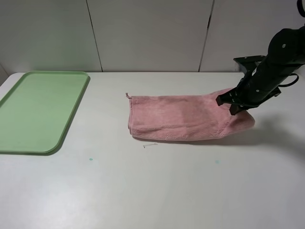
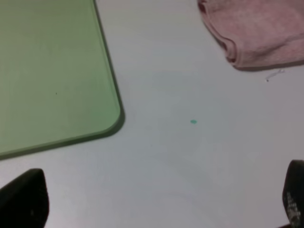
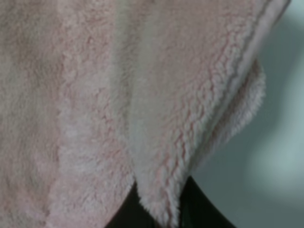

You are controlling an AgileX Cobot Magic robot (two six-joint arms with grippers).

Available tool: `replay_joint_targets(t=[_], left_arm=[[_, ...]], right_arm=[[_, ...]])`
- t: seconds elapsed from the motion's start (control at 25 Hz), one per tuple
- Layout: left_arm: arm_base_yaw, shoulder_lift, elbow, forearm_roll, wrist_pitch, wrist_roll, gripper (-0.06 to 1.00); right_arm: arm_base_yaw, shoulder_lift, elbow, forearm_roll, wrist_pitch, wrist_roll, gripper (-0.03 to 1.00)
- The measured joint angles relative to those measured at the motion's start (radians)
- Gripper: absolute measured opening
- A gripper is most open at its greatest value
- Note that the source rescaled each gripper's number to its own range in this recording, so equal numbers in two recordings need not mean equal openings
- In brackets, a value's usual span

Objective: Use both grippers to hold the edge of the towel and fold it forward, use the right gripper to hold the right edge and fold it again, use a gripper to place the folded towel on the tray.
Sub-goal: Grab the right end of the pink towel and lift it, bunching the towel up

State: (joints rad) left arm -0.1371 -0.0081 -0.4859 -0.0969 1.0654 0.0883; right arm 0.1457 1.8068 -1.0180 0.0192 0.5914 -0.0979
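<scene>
The pink towel [image 1: 181, 119] lies folded into a long strip across the middle of the table. My right gripper [image 1: 233, 106] is shut on its right end, which is raised a little off the surface. The right wrist view shows the fluffy towel [image 3: 142, 95] and its stitched edge [image 3: 247, 71] pinched between the black fingers [image 3: 202, 211]. The light green tray [image 1: 38, 109] sits empty at the far left. In the left wrist view my left gripper [image 2: 159, 204] is open over bare table near the tray's corner [image 2: 111, 118]; the towel's left end [image 2: 256, 33] is well away from it.
A small white scrap [image 1: 150, 145] lies on the table just in front of the towel. A tiny teal dot [image 1: 90, 159] marks the white tabletop [image 1: 152, 191]. A white panelled wall runs along the table's far edge.
</scene>
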Motion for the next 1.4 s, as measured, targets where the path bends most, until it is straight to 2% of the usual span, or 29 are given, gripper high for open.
replay_joint_targets(t=[0.36,0.64,1.0,1.4], left_arm=[[0.000,0.000,0.000,0.000,0.000,0.000,0.99],[0.000,0.000,0.000,0.000,0.000,0.000,0.99],[0.000,0.000,0.000,0.001,0.000,0.000,0.99],[0.000,0.000,0.000,0.001,0.000,0.000,0.99]], right_arm=[[-0.111,-0.063,0.000,-0.101,0.099,0.016,0.02],[-0.115,-0.112,-0.037,-0.124,0.189,0.030,0.02],[-0.005,-0.164,-0.178,-0.128,0.342,0.069,0.02],[0.167,-0.164,-0.198,-0.068,0.340,0.149,0.02]])
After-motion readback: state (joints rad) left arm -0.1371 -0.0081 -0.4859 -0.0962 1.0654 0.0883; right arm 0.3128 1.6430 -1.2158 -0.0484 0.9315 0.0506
